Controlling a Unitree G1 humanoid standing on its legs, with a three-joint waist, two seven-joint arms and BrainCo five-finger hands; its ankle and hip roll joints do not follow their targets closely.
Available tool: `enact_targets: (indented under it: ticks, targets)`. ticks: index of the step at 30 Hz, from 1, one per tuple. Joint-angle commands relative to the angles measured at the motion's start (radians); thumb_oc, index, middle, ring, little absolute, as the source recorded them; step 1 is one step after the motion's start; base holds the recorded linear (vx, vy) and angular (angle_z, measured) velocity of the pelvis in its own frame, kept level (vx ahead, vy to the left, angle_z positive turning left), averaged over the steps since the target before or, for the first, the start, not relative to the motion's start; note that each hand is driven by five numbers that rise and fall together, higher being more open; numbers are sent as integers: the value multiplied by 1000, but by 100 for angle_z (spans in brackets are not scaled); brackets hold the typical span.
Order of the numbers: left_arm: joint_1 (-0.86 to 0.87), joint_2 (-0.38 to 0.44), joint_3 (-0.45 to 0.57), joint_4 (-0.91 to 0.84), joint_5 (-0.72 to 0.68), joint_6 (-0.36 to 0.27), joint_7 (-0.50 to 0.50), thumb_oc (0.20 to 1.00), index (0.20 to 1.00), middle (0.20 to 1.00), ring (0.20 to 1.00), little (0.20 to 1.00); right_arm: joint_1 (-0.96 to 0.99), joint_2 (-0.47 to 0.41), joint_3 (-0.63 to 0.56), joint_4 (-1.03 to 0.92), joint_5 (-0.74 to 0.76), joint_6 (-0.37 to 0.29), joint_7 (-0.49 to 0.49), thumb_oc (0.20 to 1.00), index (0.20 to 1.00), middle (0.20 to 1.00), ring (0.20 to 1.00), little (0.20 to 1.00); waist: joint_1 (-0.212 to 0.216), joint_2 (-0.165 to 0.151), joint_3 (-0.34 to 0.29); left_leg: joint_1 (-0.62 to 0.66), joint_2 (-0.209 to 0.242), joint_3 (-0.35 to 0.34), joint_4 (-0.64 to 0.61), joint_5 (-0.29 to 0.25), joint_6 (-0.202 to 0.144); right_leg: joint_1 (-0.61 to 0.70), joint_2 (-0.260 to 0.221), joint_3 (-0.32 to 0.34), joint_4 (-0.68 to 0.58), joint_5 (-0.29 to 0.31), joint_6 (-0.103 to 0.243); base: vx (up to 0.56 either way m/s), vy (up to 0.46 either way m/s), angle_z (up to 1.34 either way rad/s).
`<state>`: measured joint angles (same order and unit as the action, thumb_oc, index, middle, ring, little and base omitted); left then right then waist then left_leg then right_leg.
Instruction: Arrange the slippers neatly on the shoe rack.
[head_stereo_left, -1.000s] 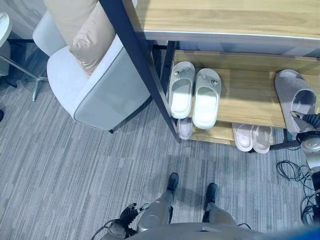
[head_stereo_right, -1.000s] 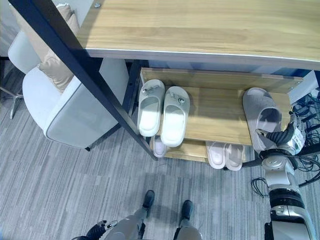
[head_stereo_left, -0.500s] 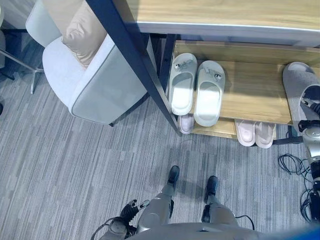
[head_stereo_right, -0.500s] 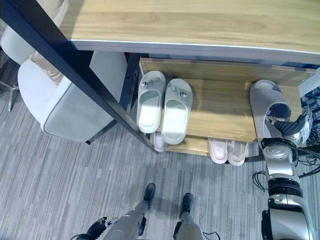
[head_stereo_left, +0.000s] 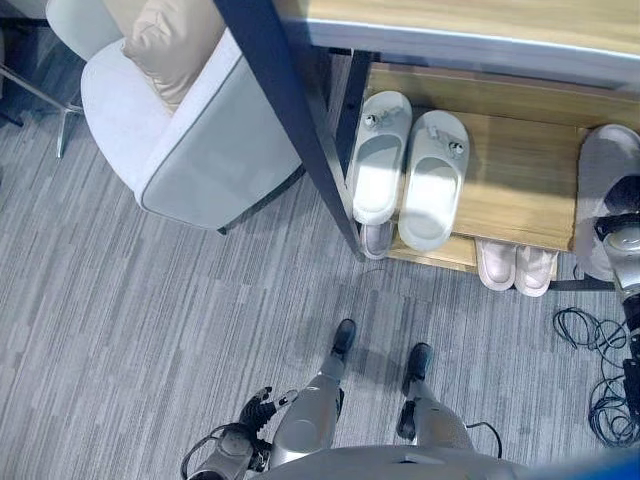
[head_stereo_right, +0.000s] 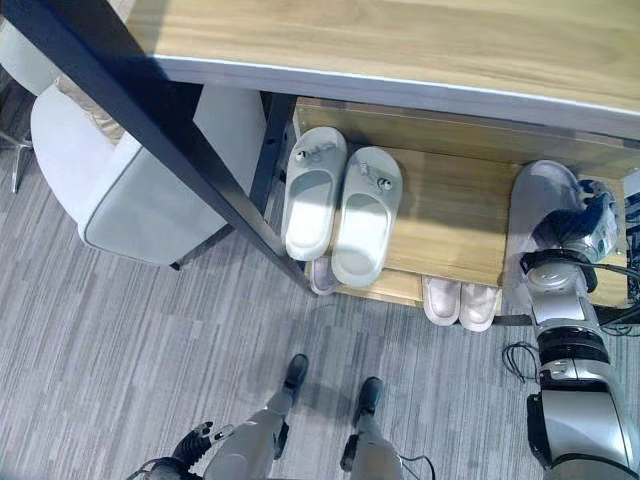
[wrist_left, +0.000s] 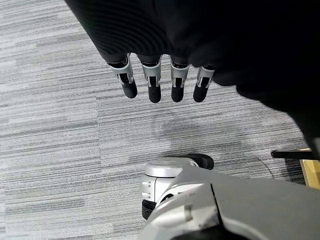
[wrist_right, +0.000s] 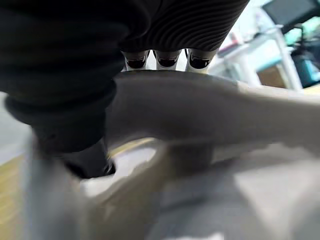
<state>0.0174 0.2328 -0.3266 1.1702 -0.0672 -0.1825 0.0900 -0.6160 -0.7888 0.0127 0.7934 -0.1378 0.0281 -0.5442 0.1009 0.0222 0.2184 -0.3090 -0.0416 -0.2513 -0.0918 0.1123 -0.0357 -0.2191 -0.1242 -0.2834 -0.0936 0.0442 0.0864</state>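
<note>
Grey striped carpet (head_stereo_left: 150, 330) covers the floor in front of a wooden shoe rack (head_stereo_right: 455, 215) with a dark metal frame, which stands under a wooden table top (head_stereo_right: 420, 40). We note a pale grey armchair (head_stereo_left: 180, 150) with a beige cushion (head_stereo_left: 165, 35) just left of the rack.

On the upper shelf, a pair of light grey slippers (head_stereo_left: 405, 165) lies side by side, toes toward the back, heels overhanging the front edge. On the lower shelf we see a pinkish pair (head_stereo_left: 515, 265) and, further left, the tip of one more slipper (head_stereo_left: 377, 238) showing below the grey pair.

At the right end of the upper shelf lies a larger grey slipper (head_stereo_right: 535, 205). The right hand (head_stereo_right: 570, 225) is on it: in the right wrist view the fingers (wrist_right: 167, 60) reach over the strap and the thumb sits beneath it, so we read the hand as still closing around the strap.

The left hand (wrist_left: 160, 82) hangs low at the robot's side above the carpet, fingers straight and relaxed, holding nothing.
</note>
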Motion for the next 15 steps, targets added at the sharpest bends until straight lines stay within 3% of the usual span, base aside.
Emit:
enact_targets:
  ticks: [1, 7, 12, 13, 15]
  targets:
    - [-10, -19, -54, 63, 7, -2, 0, 1000, 1000, 1000, 1000, 1000, 13, -72, 9, -89, -73, -23, -5, 200, 200, 200, 200, 200, 9, -29, -34, 4, -23, 75, 5, -72, -12, 16, -36, 18, 6, 3, 43, 0, 0, 0]
    - [-12, -14, -42, 35, 28, -5, -2, 1000, 1000, 1000, 1000, 1000, 103, -65, -19, -202, -190, -20, -20, 200, 200, 200, 200, 200, 2, -36, -36, 19, -18, 85, 5, -78, -7, 25, -33, 26, 7, 1, 43, -8, 5, -1]
    - [4, -16, -17, 16, 64, -5, -14, 1000, 1000, 1000, 1000, 1000, 276, -29, -107, -419, -305, -44, -21, 200, 200, 200, 200, 200, -16, -42, -47, 50, -8, 100, 5, -91, 3, 44, -30, 45, 10, -1, 43, -22, 17, -8]
    - [16, -18, 11, 15, 81, -1, -25, 1000, 1000, 1000, 1000, 1000, 365, -6, -136, -563, -360, -67, 9, 200, 200, 200, 200, 200, -27, -46, -58, 71, -4, 107, 6, -98, 9, 57, -26, 53, 12, -1, 43, 18, 17, -13]
    - [26, -16, 28, 17, 92, 2, -34, 1000, 1000, 1000, 1000, 1000, 454, 28, -169, -663, -388, -84, 36, 200, 200, 200, 200, 200, -34, -51, -68, 90, 0, 112, 7, -104, 14, 73, -24, 60, 13, -4, 42, 24, 20, -7]
